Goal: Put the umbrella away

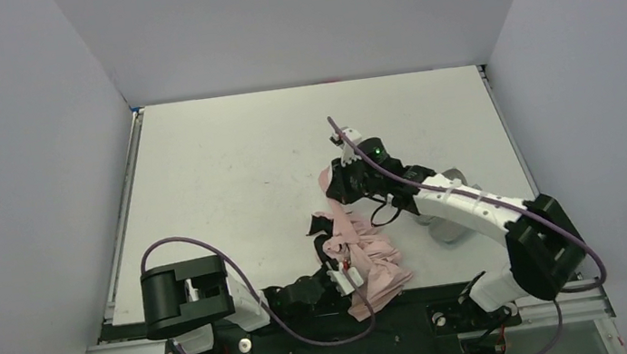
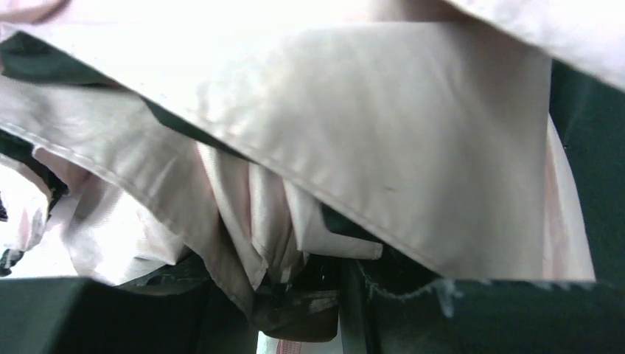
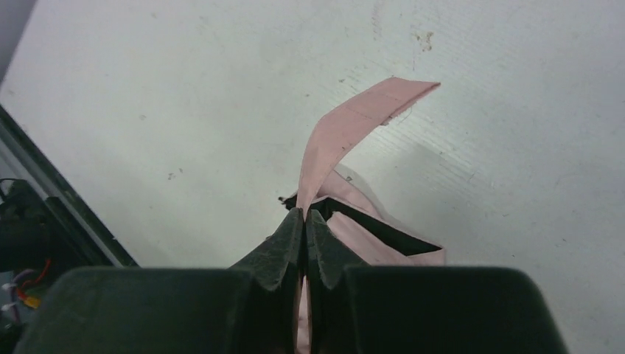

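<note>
The umbrella lies collapsed but loose on the counter, close to its near edge. Its pale pink canopy is spread in untidy folds between the two arms. The right tool is clenched on the flat pink strap, whose free end curls up above the jaws. The left tool is buried in the fabric; its wrist view shows a bunch of folds wedged between its fingers, so it appears to be grasping the canopy, though how firmly is hard to tell. The step in hand looks like gathering the canopy and binding it with the strap. To do it well, the left tool should pin the bundle low and steady so the ribs lie together. The right tool should then lead the strap around the folds under light, even tension, because a hard pull would likely drag pleats out rather than tighten them. The bundle sits near the counter's edge, so working it slightly inward would lessen the risk of it sliding off.
</note>
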Robot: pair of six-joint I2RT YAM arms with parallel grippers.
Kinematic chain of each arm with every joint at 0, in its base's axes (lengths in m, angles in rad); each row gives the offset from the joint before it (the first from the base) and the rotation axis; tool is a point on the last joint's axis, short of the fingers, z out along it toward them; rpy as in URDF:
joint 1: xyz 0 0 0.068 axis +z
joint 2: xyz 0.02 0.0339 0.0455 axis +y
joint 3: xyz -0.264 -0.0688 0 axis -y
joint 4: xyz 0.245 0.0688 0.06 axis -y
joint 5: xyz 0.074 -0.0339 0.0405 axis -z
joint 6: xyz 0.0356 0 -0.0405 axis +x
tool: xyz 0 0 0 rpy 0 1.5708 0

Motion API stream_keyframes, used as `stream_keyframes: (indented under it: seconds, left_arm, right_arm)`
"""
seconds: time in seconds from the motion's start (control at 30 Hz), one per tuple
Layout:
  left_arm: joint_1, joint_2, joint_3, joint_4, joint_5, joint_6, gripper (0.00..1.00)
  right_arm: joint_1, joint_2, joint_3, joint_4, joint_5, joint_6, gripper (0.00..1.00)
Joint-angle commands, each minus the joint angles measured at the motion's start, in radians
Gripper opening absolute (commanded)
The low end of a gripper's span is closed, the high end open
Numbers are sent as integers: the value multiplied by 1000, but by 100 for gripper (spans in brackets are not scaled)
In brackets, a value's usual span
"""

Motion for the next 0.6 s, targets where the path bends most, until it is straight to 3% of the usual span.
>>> stream_keyframes:
  seconds: [0.0, 0.17, 0.37, 0.47, 0.53, 0.57]
  left_arm:
    - [-39, 5, -29, 43, -35, 26, 0]
    - [-47, -13, -64, 60, -71, 1, 0]
    - [-43, -35, -61, 25, -141, -79, 1]
    - [-35, -63, -50, -19, -159, -133, 16]
    - [-27, -84, -29, -81, -158, -190, 53]
    - [-18, -95, -3, -160, -145, -213, 61]
  right_arm:
    - [-8, 179, 39, 68, 37, -19, 0]
    - [-7, 293, -61, 149, 56, 25, 0]
    - [20, 266, -199, 200, 65, 74, 0]
    - [24, 250, -254, 236, 58, 88, 0]
    - [24, 247, -264, 252, 55, 92, 0]
    - [24, 249, -264, 255, 51, 94, 0]
